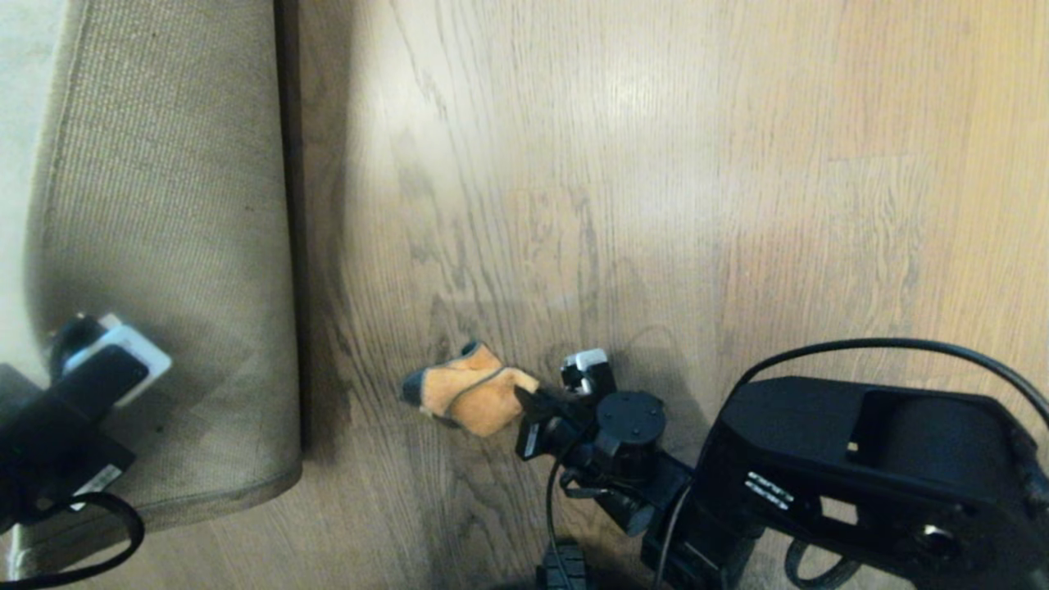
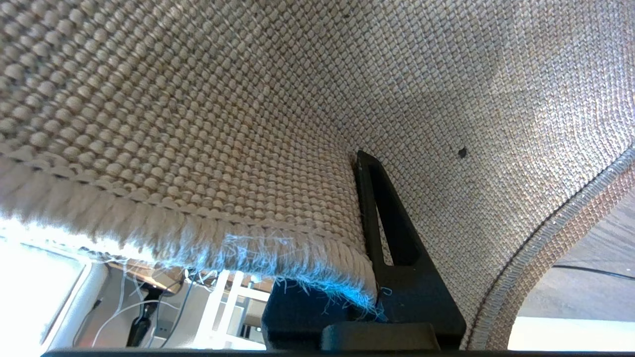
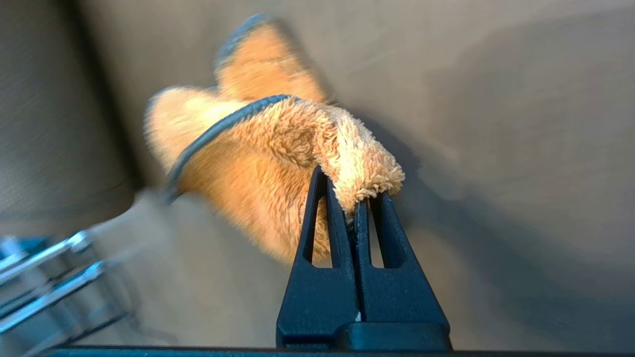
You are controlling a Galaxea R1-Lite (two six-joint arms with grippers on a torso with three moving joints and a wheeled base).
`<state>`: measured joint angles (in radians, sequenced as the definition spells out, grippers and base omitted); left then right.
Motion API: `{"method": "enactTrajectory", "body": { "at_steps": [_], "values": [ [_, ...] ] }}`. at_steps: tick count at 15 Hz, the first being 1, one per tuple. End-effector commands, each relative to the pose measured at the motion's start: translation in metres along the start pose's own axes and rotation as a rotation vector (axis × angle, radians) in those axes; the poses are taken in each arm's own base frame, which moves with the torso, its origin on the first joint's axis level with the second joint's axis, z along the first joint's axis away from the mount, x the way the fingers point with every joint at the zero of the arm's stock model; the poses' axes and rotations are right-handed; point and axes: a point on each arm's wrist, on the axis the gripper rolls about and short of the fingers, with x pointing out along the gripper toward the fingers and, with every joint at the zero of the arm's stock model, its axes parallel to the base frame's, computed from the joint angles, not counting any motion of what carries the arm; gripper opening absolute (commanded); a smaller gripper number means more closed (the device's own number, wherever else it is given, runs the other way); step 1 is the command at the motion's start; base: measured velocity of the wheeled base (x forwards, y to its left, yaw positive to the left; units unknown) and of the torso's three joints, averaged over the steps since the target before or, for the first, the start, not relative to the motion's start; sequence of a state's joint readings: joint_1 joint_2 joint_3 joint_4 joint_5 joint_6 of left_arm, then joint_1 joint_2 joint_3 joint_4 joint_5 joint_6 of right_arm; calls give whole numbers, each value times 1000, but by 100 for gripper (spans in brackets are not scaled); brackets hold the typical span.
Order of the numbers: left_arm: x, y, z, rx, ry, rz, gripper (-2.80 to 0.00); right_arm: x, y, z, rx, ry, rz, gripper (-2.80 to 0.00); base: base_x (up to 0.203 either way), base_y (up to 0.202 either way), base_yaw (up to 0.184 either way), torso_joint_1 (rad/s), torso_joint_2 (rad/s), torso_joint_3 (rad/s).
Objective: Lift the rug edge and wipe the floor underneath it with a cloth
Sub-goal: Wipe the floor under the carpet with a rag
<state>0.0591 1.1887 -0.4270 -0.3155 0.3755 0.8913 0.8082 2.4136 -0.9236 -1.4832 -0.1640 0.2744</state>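
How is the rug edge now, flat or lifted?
Lifted. The rug edge is folded back with its tan woven backing showing, pinched by the left gripper above the floor.

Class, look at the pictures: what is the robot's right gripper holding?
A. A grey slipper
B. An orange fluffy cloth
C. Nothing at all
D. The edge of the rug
B: the right wrist view shows the right gripper shut on a fold of the orange cloth, while the left gripper has the rug edge.
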Motion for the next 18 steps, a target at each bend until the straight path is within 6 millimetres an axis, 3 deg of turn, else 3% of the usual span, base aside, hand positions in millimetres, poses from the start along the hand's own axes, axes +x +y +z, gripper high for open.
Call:
{"method": "enactTrajectory", "body": {
  "at_steps": [1,6,8,10,14,18],
  "values": [
    [0,0,0,4,0,2,-280,-7,-21,33,7,-63,-48,-280,0,0,0,0,0,0],
    [0,-1,1,4,-3,-1,-280,-35,-65,78,1,-103,-118,-280,0,0,0,0,0,0],
    [0,-2,0,6,-1,-5,-280,-48,-73,93,-6,-113,-98,-280,0,0,0,0,0,0],
    [0,-2,-1,6,1,-6,-280,-55,-71,94,-6,-108,-91,-280,0,0,0,0,0,0],
    [0,-3,-1,7,2,-6,-280,-55,-39,87,-3,-92,-3,-280,0,0,0,0,0,0],
    [0,-3,-1,6,3,-5,-280,-60,20,69,6,-50,145,-280,0,0,0,0,0,0]
  ]
}}
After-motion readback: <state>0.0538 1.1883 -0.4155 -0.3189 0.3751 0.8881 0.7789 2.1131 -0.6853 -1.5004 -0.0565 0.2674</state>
